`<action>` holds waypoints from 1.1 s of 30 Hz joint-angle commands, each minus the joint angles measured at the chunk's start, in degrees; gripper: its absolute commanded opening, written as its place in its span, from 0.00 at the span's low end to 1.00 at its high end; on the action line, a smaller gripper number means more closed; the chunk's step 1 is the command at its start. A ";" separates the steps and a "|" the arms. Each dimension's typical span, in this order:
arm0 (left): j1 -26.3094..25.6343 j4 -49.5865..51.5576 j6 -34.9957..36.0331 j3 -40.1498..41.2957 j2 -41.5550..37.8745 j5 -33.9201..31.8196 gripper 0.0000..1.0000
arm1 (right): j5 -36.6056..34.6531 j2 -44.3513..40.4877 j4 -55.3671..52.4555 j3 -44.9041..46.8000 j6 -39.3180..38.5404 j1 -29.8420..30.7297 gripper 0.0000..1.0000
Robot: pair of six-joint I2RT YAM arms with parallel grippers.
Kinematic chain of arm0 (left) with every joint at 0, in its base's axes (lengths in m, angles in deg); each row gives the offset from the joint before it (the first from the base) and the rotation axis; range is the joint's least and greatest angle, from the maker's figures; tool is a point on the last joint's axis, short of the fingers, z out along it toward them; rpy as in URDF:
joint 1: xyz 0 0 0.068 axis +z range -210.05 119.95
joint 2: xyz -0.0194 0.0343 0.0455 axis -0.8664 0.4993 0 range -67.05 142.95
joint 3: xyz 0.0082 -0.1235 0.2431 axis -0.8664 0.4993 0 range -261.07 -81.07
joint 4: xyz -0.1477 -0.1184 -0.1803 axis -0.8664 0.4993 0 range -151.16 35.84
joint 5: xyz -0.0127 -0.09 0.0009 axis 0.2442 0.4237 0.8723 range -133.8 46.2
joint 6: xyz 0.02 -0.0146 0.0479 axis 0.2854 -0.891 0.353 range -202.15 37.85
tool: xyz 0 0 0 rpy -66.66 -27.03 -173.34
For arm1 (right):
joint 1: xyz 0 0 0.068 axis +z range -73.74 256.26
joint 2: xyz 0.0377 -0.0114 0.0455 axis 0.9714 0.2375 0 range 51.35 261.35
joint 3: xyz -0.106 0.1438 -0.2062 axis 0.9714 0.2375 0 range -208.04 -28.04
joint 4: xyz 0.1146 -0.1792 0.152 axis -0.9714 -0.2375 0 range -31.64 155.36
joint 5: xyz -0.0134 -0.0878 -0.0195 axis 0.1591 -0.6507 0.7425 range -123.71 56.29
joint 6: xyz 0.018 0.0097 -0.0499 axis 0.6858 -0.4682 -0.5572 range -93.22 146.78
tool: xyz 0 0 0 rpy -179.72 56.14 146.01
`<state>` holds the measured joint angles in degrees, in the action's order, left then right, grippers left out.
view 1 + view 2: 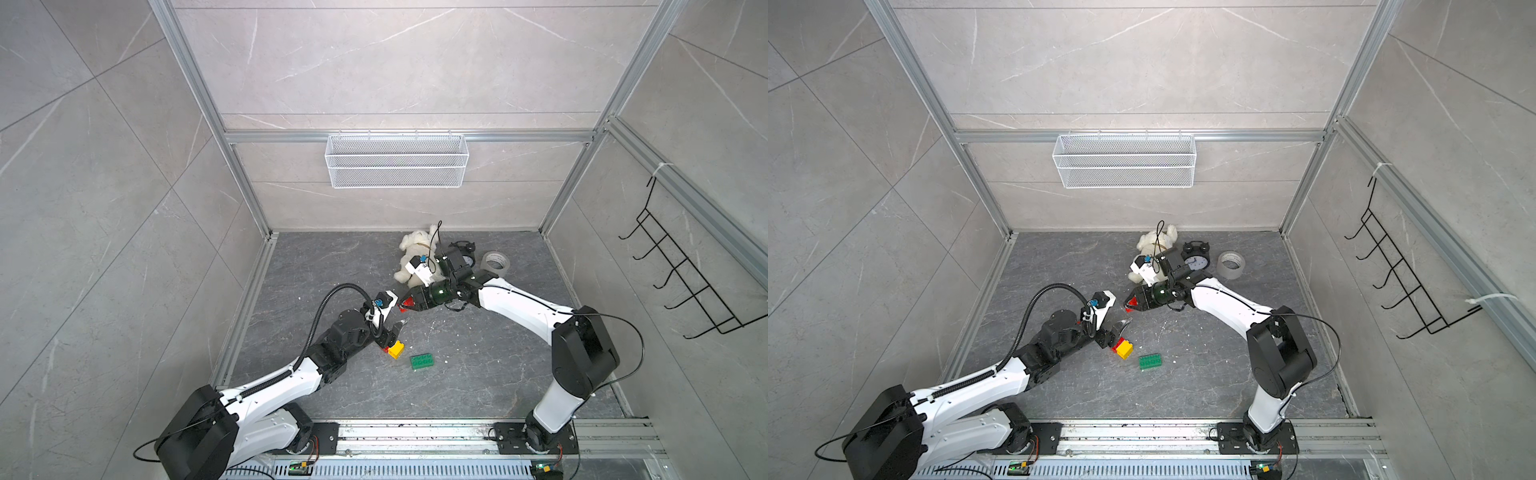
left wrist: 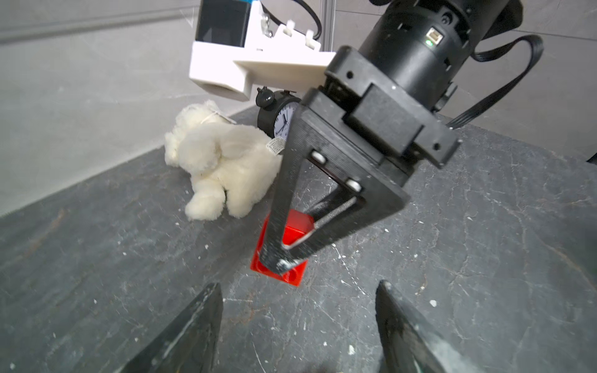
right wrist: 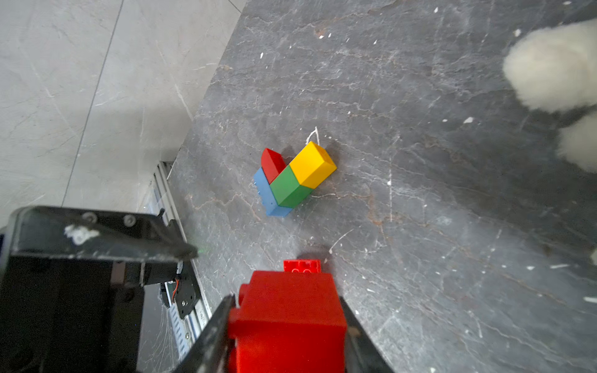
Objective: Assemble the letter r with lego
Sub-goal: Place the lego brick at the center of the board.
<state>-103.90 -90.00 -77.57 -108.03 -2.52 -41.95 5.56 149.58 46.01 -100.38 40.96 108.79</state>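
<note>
Dark veined surface [image 1: 498, 374]: near the white plush toy [image 1: 417, 257], the right hand [image 1: 402, 306] is clamped on a chunky red plastic brick [image 3: 287, 300]. Light, rigid, probably slick; pinch its flat sides. Left hand [image 2: 299, 287] stands apart, empty.

A red brick [image 3: 287, 326] sits clamped in the right gripper [image 3: 286, 302] above the counter [image 3: 420, 193]. A joined yellow, green, blue and red cluster [image 3: 290, 184] lies on its side, a green brick [image 1: 422, 360] studs-up well apart from it.

The red brick [image 3: 287, 310] is smooth, glossy plastic; the plush toy [image 2: 223, 155] is fluffy cloth. The tabletop [image 2: 97, 258] looks like matt, scuffed dark stone.
</note>
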 commanded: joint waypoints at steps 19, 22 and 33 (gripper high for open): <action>-0.09 -25.39 6.10 4.41 6.44 -1.99 0.60 | 11.58 -2.62 -1.37 0.73 -2.81 -0.32 0.33; -0.13 -23.13 5.71 4.40 4.68 0.11 0.60 | 11.70 -1.38 -2.71 -0.51 -3.62 -0.38 0.33; -0.11 -18.17 5.36 3.26 3.26 3.96 0.46 | 14.11 0.55 -3.80 -2.80 -4.68 -0.37 0.33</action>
<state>-104.14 -107.75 -72.44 -102.91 1.42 -40.03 18.21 149.36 43.97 -101.56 37.59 108.58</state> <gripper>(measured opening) 0.467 0.436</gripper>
